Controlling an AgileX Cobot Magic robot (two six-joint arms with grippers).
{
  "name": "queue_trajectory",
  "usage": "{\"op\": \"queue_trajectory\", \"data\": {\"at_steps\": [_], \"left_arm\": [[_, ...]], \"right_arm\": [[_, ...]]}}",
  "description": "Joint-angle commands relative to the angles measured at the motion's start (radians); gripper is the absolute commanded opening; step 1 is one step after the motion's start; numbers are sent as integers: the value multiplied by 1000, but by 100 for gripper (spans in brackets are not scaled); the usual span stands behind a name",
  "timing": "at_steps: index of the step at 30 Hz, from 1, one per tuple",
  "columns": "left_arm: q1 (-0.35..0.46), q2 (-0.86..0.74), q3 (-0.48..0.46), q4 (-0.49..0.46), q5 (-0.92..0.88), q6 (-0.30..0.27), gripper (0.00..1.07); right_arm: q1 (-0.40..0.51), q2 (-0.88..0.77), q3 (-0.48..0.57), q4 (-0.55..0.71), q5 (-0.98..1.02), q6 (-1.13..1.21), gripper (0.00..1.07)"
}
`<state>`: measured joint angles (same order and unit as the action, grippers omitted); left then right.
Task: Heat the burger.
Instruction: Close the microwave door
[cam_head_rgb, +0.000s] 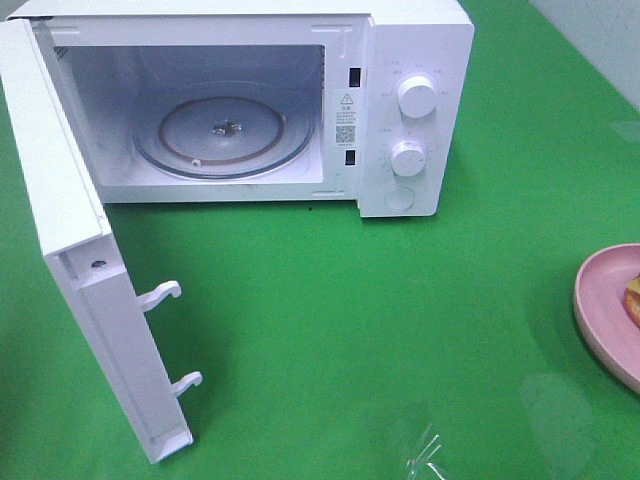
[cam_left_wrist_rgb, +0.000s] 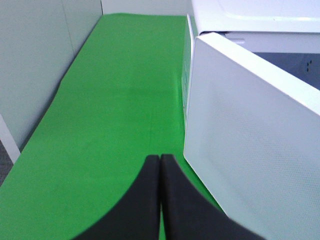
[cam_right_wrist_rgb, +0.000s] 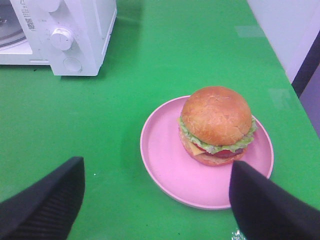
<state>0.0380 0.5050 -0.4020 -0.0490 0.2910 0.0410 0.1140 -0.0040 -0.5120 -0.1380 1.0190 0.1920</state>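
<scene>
The burger (cam_right_wrist_rgb: 216, 122), with a glossy brown bun, lettuce and cheese, sits on a pink plate (cam_right_wrist_rgb: 162, 150) on the green table. In the high view only a sliver of the burger (cam_head_rgb: 633, 298) shows at the right edge, on the plate (cam_head_rgb: 600, 310). My right gripper (cam_right_wrist_rgb: 157, 167) hovers open just short of the plate, its black fingers (cam_right_wrist_rgb: 47, 200) spread wider than the plate and holding nothing. My left gripper (cam_left_wrist_rgb: 160, 159) is shut on nothing, beside the outer face of the microwave door (cam_left_wrist_rgb: 250, 150). Neither gripper appears in the high view.
The white microwave (cam_head_rgb: 415, 110) stands at the back with its door (cam_head_rgb: 70, 250) swung wide open to the left, and its glass turntable (cam_head_rgb: 225, 135) is bare. Two latch hooks (cam_head_rgb: 165, 295) stick out of the door edge. A table edge runs right of the plate (cam_right_wrist_rgb: 300, 100).
</scene>
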Motion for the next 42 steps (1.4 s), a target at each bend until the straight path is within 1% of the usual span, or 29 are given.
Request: {"op": "queue_trajectory", "data": {"at_steps": [1, 4, 6, 7, 8, 12, 13, 18, 19, 20, 21, 22, 23, 24, 25, 26, 27, 28, 29, 30, 31, 32, 33, 34, 35, 36, 39, 41, 42], "left_arm": [[1, 26, 87, 1, -248, -1, 0], [1, 35, 107, 1, -291, -1, 0], [1, 92, 171, 1, -435, -1, 0], [1, 92, 171, 1, -435, -1, 0], [1, 134, 193, 1, -507, -1, 0], [1, 193, 211, 4, -607, -1, 0], [1, 238, 225, 15, -680, -4, 0], [1, 326, 237, 58, -757, -6, 0], [1, 366, 241, 84, -782, -23, 0], [1, 366, 241, 84, -782, -23, 0], [1, 413, 241, 123, -814, -76, 0], [1, 437, 241, 145, -832, -104, 0], [1, 437, 241, 145, -832, -104, 0], [1, 481, 241, 211, -889, -171, 0], [1, 481, 241, 211, -889, -171, 0], [1, 534, 241, 285, -949, -250, 0], [1, 534, 241, 285, -949, -250, 0], [1, 584, 241, 364, -1023, -315, 0], [1, 608, 241, 393, -1053, -328, 0], [1, 608, 241, 393, -1053, -328, 0], [1, 668, 238, 447, -1114, -340, 0], [1, 668, 238, 447, -1114, -340, 0], [1, 727, 230, 478, -1173, -342, 0], [1, 727, 230, 478, -1173, -342, 0], [-3, 775, 217, 502, -1200, -351, 0], [-23, 816, 200, 514, -1208, -361, 0], [-36, 837, 189, 516, -1207, -361, 0], [-105, 906, 152, 494, -1207, -359, 0], [-105, 906, 152, 494, -1207, -359, 0]], "right_arm": [[-7, -26, 2, 1, -11, -12, 76], [-7, -26, 2, 1, -11, -12, 76], [-7, -26, 2, 1, -11, -12, 76], [-7, -26, 2, 1, -11, -12, 76], [-7, -26, 2, 1, -11, -12, 76], [-7, -26, 2, 1, -11, -12, 76], [-7, -26, 2, 1, -11, -12, 76], [-7, -26, 2, 1, -11, -12, 76], [-7, -26, 2, 1, -11, -12, 76], [-7, -26, 2, 1, -11, -12, 76], [-7, -26, 2, 1, -11, -12, 76], [-7, -26, 2, 1, -11, -12, 76], [-7, -26, 2, 1, -11, -12, 76], [-7, -26, 2, 1, -11, -12, 76], [-7, -26, 2, 1, -11, -12, 76], [-7, -26, 2, 1, -11, -12, 76], [-7, -26, 2, 1, -11, -12, 76], [-7, -26, 2, 1, -11, -12, 76], [-7, -26, 2, 1, -11, -12, 76], [-7, -26, 2, 1, -11, -12, 76], [-7, -26, 2, 1, -11, -12, 76], [-7, -26, 2, 1, -11, -12, 76], [-7, -26, 2, 1, -11, -12, 76], [-7, -26, 2, 1, -11, -12, 76], [-7, -26, 2, 1, -11, -12, 76], [-7, -26, 2, 1, -11, -12, 76], [-7, -26, 2, 1, -11, -12, 76], [-7, -26, 2, 1, -11, -12, 76], [-7, -26, 2, 1, -11, -12, 76]]}}
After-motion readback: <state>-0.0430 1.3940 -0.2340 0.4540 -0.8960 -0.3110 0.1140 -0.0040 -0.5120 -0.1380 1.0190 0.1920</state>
